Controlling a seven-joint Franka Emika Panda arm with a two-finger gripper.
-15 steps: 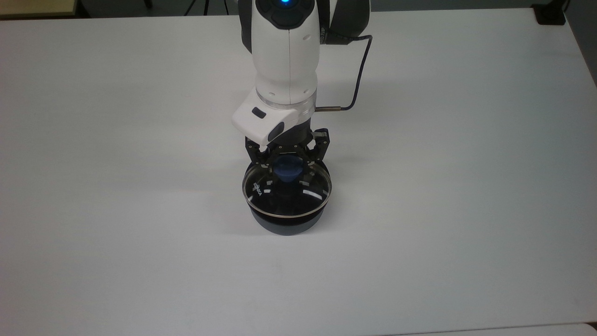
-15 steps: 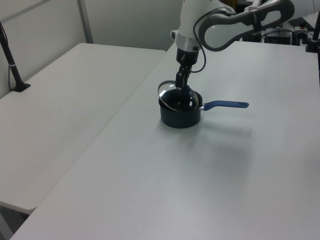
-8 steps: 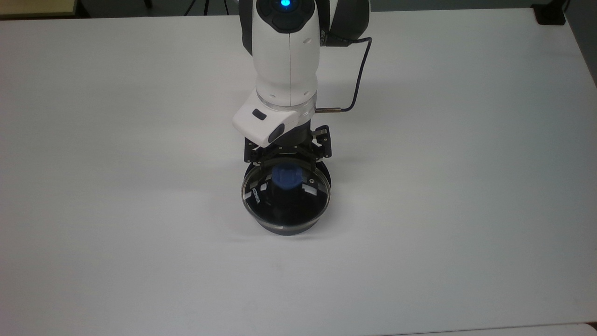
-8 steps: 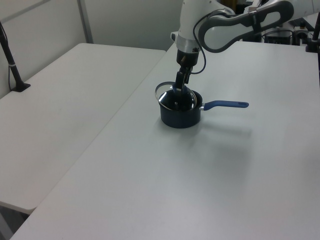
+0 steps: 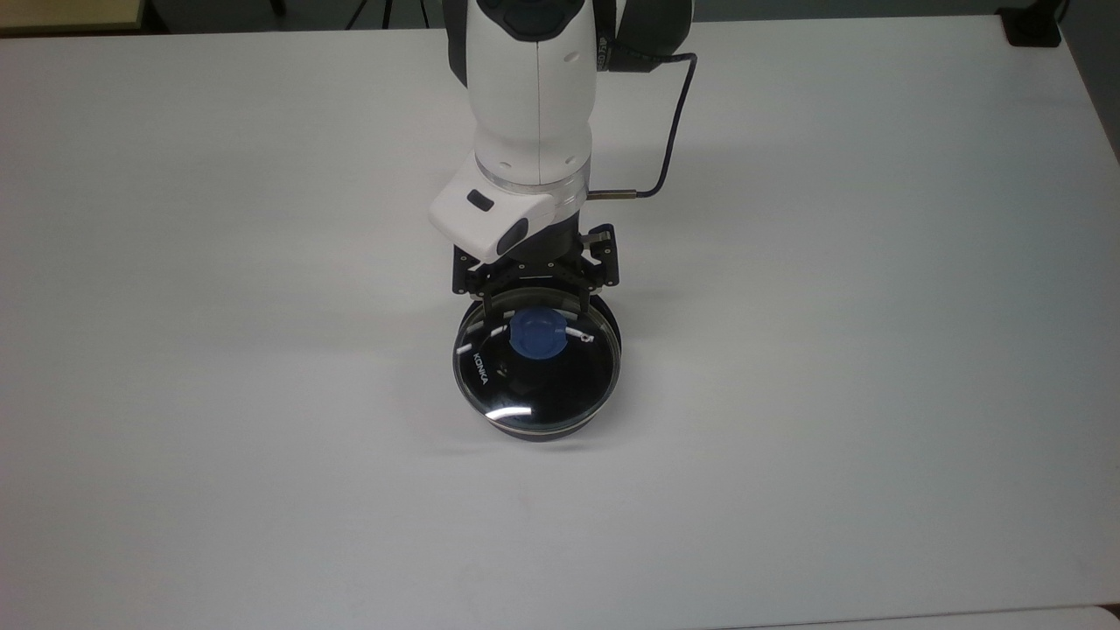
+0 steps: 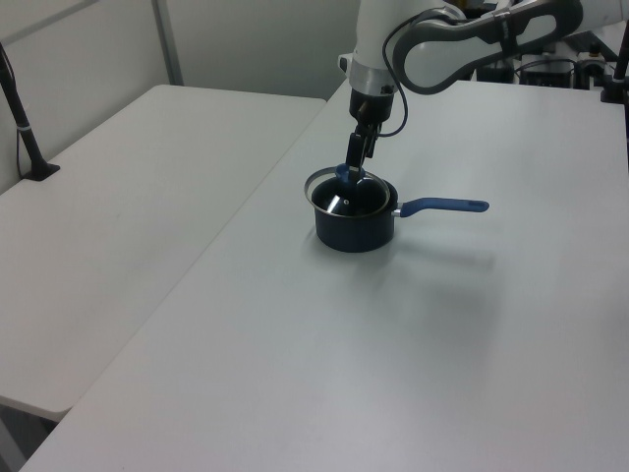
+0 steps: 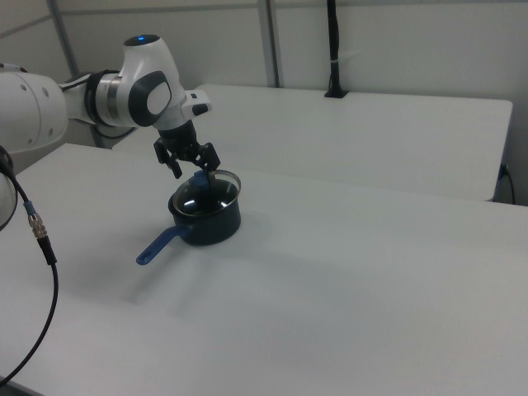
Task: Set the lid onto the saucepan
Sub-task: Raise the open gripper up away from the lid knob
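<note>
The saucepan [image 5: 535, 432] is a small dark pot standing on the white table [image 5: 831, 306]. Its long blue handle [image 6: 444, 206] points to the left view's right. The lid [image 5: 535, 385], clear glass with a metal rim and white lettering, lies over the pot's mouth with its blue knob [image 5: 536, 336] uppermost. Just above that knob hangs my gripper [image 5: 536, 311], open, one finger on each side of the knob and gripping nothing. In the right view the gripper [image 7: 196, 167] hovers over the lid [image 7: 206, 191] and saucepan [image 7: 210, 227]. In the left view the gripper [image 6: 356, 162] is over the lid [image 6: 344, 197].
A dark cable [image 5: 674, 131] loops off the arm's wrist. A second white table [image 6: 147, 197] stands alongside, with a black post [image 6: 22, 118] clamped to its edge. Bare tabletop surrounds the pot on all sides.
The lid, held tilted by its knob a second ago, has come down flat over the pot. The fingers have spread off the knob and the gripper has lifted slightly.
</note>
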